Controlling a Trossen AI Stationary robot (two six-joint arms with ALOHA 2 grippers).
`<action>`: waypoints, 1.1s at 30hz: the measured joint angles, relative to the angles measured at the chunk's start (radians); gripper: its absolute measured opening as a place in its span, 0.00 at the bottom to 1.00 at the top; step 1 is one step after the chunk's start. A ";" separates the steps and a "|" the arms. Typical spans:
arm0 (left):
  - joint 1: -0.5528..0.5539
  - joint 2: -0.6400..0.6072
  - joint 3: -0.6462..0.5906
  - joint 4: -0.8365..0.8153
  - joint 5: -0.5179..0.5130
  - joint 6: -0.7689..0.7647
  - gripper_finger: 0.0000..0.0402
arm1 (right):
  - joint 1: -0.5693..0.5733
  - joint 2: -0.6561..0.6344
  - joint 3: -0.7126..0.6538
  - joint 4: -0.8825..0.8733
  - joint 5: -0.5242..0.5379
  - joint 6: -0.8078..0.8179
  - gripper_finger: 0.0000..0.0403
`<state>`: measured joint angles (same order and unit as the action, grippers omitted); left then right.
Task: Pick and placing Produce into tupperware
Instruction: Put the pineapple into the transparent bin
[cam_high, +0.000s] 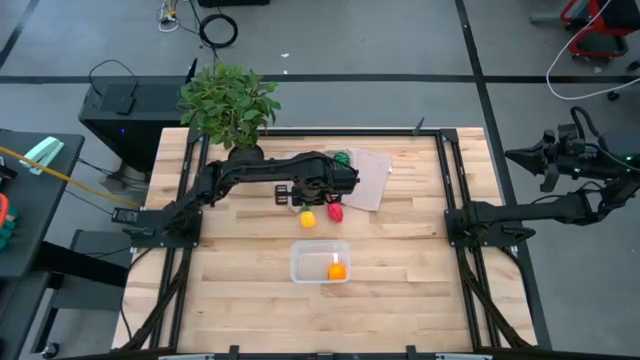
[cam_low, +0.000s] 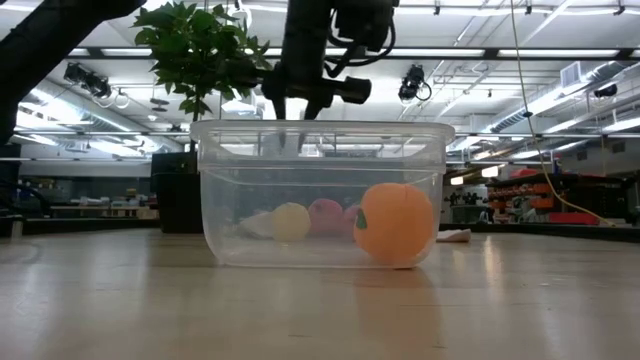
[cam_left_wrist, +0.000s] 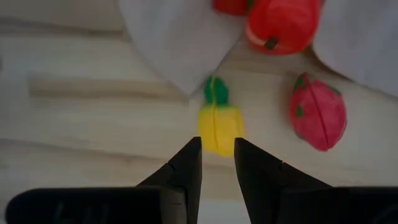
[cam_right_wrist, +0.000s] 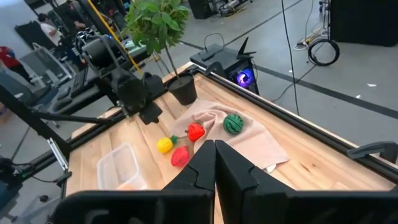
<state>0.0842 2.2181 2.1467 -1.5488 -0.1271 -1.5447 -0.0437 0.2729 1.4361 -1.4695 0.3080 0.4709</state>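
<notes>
Right now the left gripper (cam_left_wrist: 217, 149) hangs over the yellow piece (cam_left_wrist: 219, 126), fingers (cam_left_wrist: 186, 165) partly open, tips well above it, holding nothing. Two red pieces (cam_high: 336, 212) and the green one (cam_right_wrist: 233, 123) lie by or on the cloth (cam_high: 368, 180). Orange piece (cam_high: 337, 269) sits inside the clear container (cam_high: 300, 262). Right gripper (cam_right_wrist: 215, 149) is off the table's edge, fingers shut and empty.

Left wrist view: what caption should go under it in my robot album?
The left pincer hovers open over the yellow toy, with two red toys beside the cloth.
</notes>
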 joint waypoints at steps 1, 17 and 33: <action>-0.002 0.000 0.000 0.002 -0.009 0.002 0.25 | 0.000 0.000 0.000 -0.001 0.000 0.000 0.02; -0.022 -0.002 -0.103 0.027 0.006 -0.004 0.02 | 0.000 0.000 0.000 -0.002 0.000 0.023 0.03; -0.113 -0.002 -0.243 0.074 0.016 -0.011 0.10 | 0.000 0.000 0.000 -0.001 0.000 0.027 0.03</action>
<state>-0.0292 2.2166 1.9041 -1.4747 -0.1111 -1.5552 -0.0434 0.2733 1.4361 -1.4704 0.3084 0.4980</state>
